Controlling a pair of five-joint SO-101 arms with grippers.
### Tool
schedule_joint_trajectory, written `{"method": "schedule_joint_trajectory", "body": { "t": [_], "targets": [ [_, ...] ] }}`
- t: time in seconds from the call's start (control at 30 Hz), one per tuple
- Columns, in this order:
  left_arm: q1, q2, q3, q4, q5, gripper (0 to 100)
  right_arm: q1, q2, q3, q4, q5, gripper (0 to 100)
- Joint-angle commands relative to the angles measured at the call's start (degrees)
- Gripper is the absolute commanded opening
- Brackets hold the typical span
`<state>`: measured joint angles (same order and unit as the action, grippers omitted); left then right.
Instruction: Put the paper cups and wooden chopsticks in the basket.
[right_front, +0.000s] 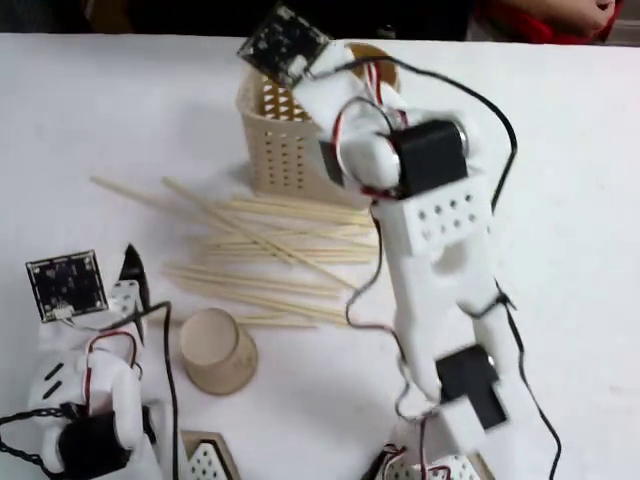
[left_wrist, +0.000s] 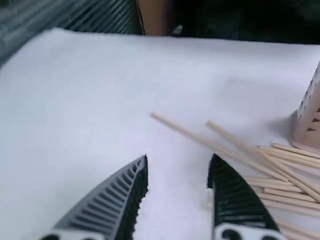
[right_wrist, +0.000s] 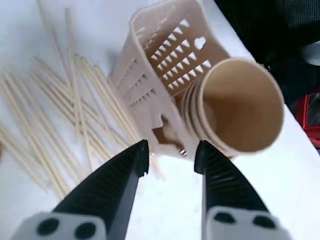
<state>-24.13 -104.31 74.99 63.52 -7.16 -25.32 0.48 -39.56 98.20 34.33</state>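
A cream lattice basket (right_front: 275, 140) (right_wrist: 165, 65) stands at the back of the white table. Stacked paper cups (right_wrist: 237, 107) sit tilted inside it. My right gripper (right_wrist: 171, 157) hovers open just beside the basket's wall, holding nothing. Many wooden chopsticks (right_front: 270, 255) (left_wrist: 280, 172) (right_wrist: 60, 115) lie scattered in front of the basket. One brown paper cup (right_front: 215, 350) rests on the table nearer the front. My left gripper (left_wrist: 178, 167) (right_front: 130, 268) is open and empty, low over bare table to the left of the chopsticks and the loose cup.
The right arm (right_front: 440, 250) stretches from the front edge to the basket, passing over the chopsticks' right end. Its cable (right_front: 375, 290) hangs beside it. The basket's corner (left_wrist: 310, 115) shows past the chopsticks. The table's far edge (left_wrist: 100, 34) meets a dark background.
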Motion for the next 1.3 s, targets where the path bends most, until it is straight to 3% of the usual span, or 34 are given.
{"method": "schedule_joint_trajectory", "body": {
  "t": [0.0,0.53,0.67,1.07,1.27],
  "targets": [
    [4.3,-0.2,-6.9,1.8,-5.5,22,0.0,-9.6,9.0,0.3,0.3,16.3],
    [17.8,34.6,-32.5,21.2,-31.2,23,14.6,-23.5,39.4,-8.7,-0.1,16.3],
    [21.3,39.3,-34.6,25.6,-35.8,23,18.4,-23.2,43.9,-12.4,-5.6,16.3],
    [21.7,61.1,-33.2,20.9,-38.2,23,21.6,-23.1,47.8,-15.1,-8.4,16.3],
    [15.1,68.2,-37.5,14.1,-38.8,23,21.6,-23.4,48.7,-15.2,-8.4,16.3]
  ]
}}
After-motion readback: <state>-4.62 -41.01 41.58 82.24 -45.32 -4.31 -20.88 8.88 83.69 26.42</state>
